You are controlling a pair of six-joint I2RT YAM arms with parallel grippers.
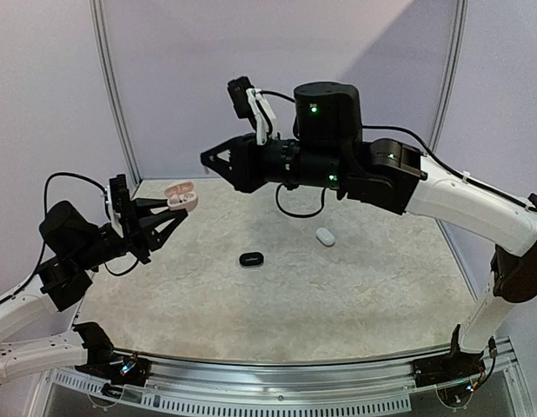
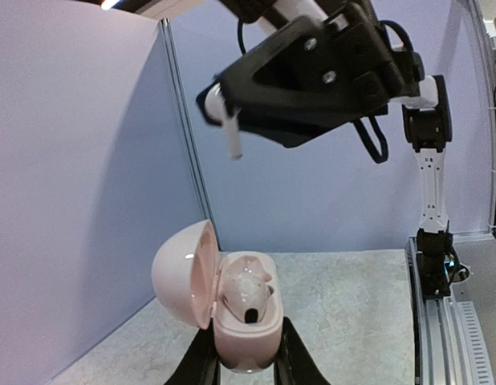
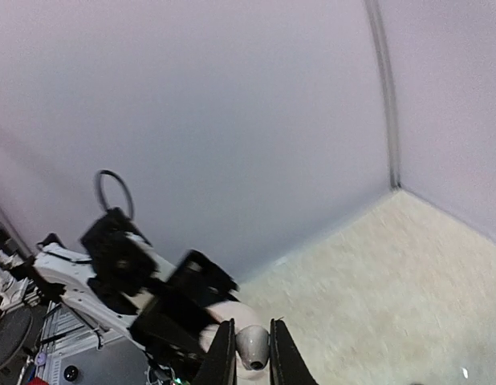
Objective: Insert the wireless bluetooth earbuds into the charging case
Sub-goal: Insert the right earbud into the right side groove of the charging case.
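Gripping 1 white earbud (image 2: 231, 135) between its 2 fingers, the right gripper (image 1: 208, 157) hangs high above the table (image 1: 338, 295). Its jaws are pinched narrow on the bud, whose short stem sticks out past the fingertips and points downward.

Below and ahead of those tips, well apart from them, the left gripper (image 1: 173, 208) clamps the base of the pink charging case (image 2: 246, 325) from both sides. It holds the case up off the table, with the lid (image 2: 182, 277) swung open to one side of the fingers. Inside the case sit a pale rounded shape and 1 dark slot; whether that shape is a seated bud cannot be told.

Far beneath the right gripper's wrist, a black oval case (image 1: 250, 259) and a small white oval piece (image 1: 325, 236) lie on the table, apart from each other and untouched by either tool.
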